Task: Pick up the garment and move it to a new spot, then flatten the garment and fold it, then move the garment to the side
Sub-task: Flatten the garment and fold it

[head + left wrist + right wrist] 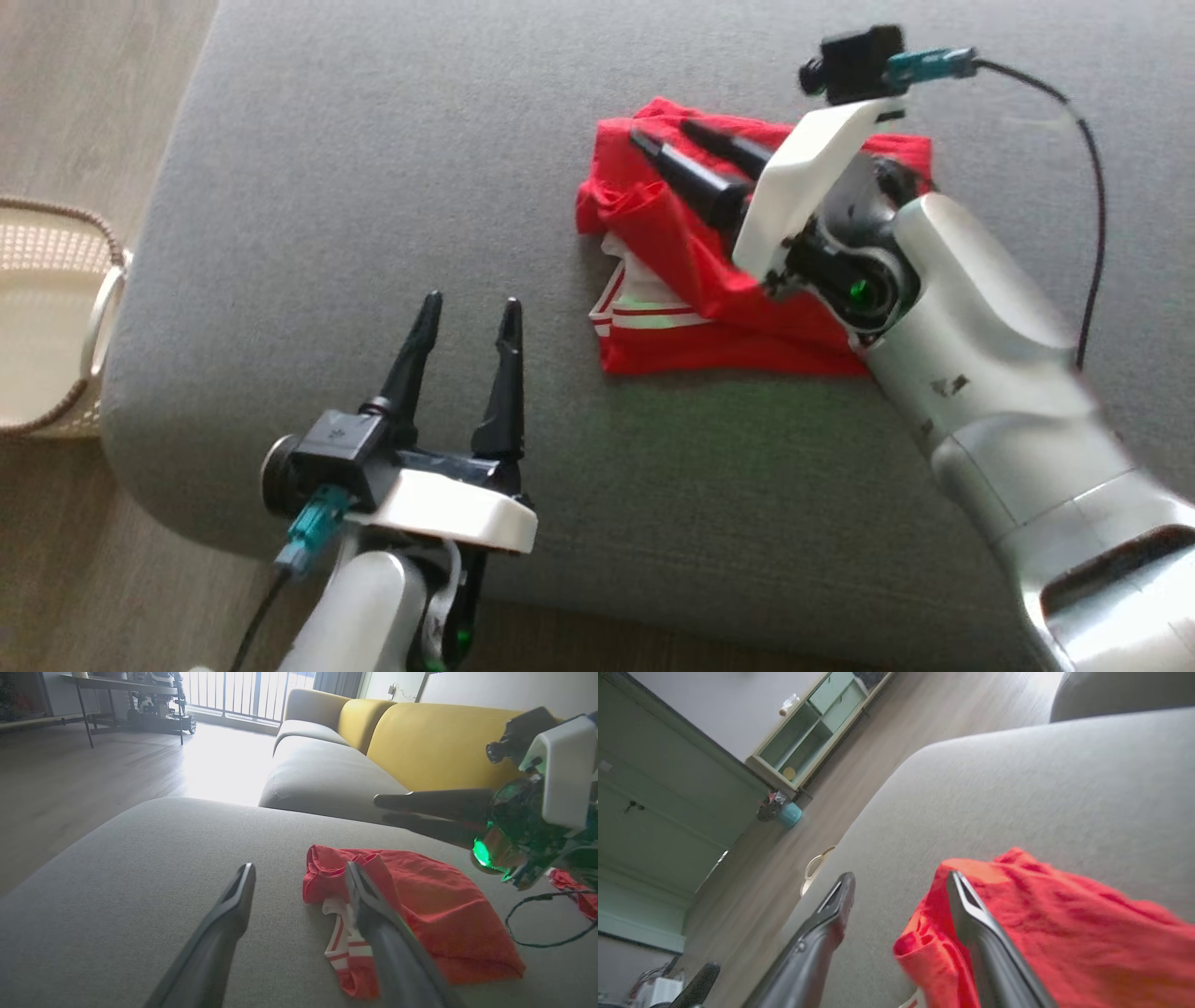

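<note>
While the red garment (pixel 695 271) lay rumpled on the grey sofa cushion (pixel 373 140), directly beneath the right gripper (pixel 665 133), nothing was held by either tool. The right gripper's two dark fingers were spread apart above the cloth without pinching it, and one finger was seen over the garment's raised near edge in the right wrist view. The left gripper (pixel 471 303) was likewise held open over bare cushion, with the garment lying ahead of it and to its right, well apart from its tips. A white-and-red striped trim (pixel 644 313) was exposed at the side of the heap nearest the left gripper. A woven basket (pixel 47 317) was seen off the cushion, far to the left gripper's left.

The cloth was judged light, thin and limp: it would be expected to sag and unfold once lifted rather than keep its shape. A hold would best be taken on a bunched ridge or the doubled edge just under the right fingertips, pinched deeply, since a shallow bite on one thin layer could be slipped.
</note>
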